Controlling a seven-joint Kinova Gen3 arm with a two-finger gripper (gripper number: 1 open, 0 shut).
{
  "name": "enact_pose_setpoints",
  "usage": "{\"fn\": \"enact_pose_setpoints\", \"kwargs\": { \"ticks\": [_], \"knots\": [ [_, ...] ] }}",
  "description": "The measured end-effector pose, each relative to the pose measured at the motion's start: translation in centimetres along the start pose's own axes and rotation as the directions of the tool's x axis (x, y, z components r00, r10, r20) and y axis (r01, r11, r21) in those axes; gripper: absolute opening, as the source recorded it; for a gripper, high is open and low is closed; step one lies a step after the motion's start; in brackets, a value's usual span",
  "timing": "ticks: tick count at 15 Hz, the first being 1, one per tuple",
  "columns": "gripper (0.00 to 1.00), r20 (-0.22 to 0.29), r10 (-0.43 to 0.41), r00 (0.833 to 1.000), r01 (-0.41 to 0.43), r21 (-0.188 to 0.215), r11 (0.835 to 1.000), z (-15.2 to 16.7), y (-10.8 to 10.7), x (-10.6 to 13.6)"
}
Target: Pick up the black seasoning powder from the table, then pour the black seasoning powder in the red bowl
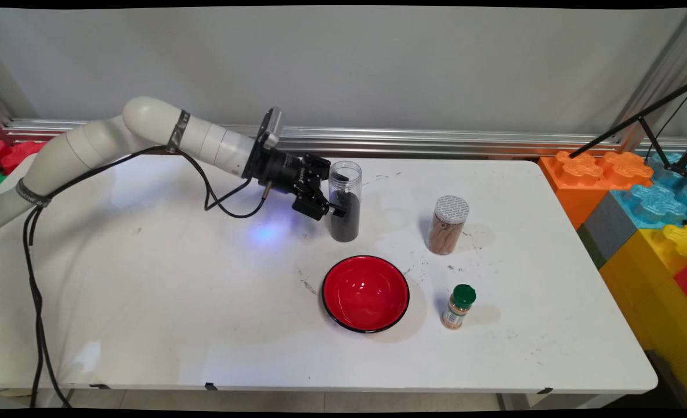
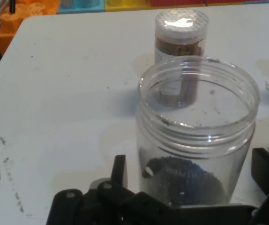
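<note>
White table (image 1: 146, 290), open jar (image 2: 198, 136) between tool (image 2: 193, 183) fingers

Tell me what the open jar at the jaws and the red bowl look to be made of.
Open jar: clear plastic, probably; see-through wall, threaded rim, dark grains inside showing through. Red bowl: glossy red inside with a black rim, bright reflections; could be melamine, lacquered plastic or glazed ceramic, the look leaves it open.

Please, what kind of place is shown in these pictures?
Probably a robotics lab or test bench, not a real kitchen. A white robot arm works at a bare white table, large toy-like building blocks are stacked beside it, and a tripod leg stands at the right.
</note>
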Motion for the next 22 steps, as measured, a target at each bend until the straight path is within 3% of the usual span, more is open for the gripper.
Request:
{"fn": "enact_pose_setpoints", "kwargs": {
  "ticks": [17, 18, 22],
  "knots": [
    [1.0, -0.036, 0.029, 0.999, -0.029, 0.012, 1.0, 2.7, -0.3, -0.7],
    [0.0, -0.038, 0.029, 0.999, -0.028, 0.014, 1.0, 2.8, -0.3, -0.7],
    [0.0, -0.043, 0.027, 0.999, -0.027, 0.02, 0.999, 3.1, -0.4, -0.7]
  ]
}}
